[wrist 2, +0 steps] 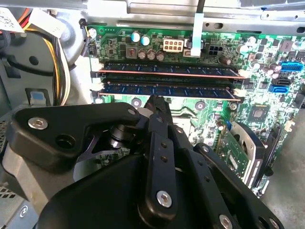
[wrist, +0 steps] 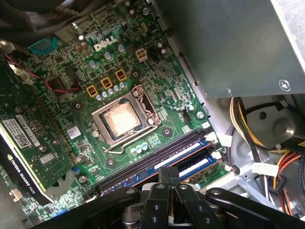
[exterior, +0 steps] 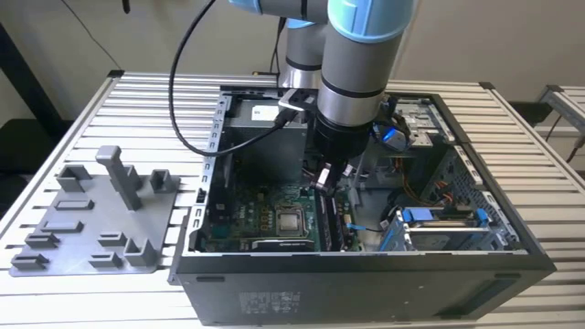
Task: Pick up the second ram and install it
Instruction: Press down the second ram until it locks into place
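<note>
We are hovering our gripper [wrist 2: 155, 102] – jaws pinched together, holding nothing – just above the second ram [wrist 2: 171, 90], seated in the motherboard [wrist: 119, 86].

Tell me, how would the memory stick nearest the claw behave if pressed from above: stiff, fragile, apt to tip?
The memory stick is a thin flat board with chips, so probably light and fairly stiff, yet fragile under uneven pressure. It stands on edge in a long slot beside another stick, so it likely will not tip.
</note>
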{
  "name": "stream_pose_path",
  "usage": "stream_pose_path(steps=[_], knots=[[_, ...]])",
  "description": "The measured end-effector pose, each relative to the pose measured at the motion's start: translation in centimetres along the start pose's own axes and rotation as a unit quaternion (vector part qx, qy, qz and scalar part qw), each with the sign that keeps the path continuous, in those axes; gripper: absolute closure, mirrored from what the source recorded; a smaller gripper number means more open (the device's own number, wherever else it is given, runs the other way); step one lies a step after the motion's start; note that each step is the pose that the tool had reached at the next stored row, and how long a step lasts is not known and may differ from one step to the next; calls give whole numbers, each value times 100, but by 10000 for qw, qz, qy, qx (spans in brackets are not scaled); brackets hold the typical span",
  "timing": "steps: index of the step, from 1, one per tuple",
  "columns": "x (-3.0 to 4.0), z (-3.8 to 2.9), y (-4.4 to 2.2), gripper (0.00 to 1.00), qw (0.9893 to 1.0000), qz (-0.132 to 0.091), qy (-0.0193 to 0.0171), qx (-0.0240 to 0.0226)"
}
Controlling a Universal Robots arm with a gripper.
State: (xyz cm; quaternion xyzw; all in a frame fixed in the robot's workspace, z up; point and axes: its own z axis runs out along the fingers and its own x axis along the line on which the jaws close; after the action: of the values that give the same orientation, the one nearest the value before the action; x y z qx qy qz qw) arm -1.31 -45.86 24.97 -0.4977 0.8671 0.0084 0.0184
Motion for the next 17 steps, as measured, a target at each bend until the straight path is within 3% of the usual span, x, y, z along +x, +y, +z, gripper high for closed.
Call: stream_pose_path(steps=[5,9,12,17], knots=[[0,0,1,89,9998,-192,-1,-7],[0,2,0,89,9990,-454,-2,-18],[1,6,0,89,9978,-665,-3,-26],[1,11,0,89,9949,-1012,-5,-39]])
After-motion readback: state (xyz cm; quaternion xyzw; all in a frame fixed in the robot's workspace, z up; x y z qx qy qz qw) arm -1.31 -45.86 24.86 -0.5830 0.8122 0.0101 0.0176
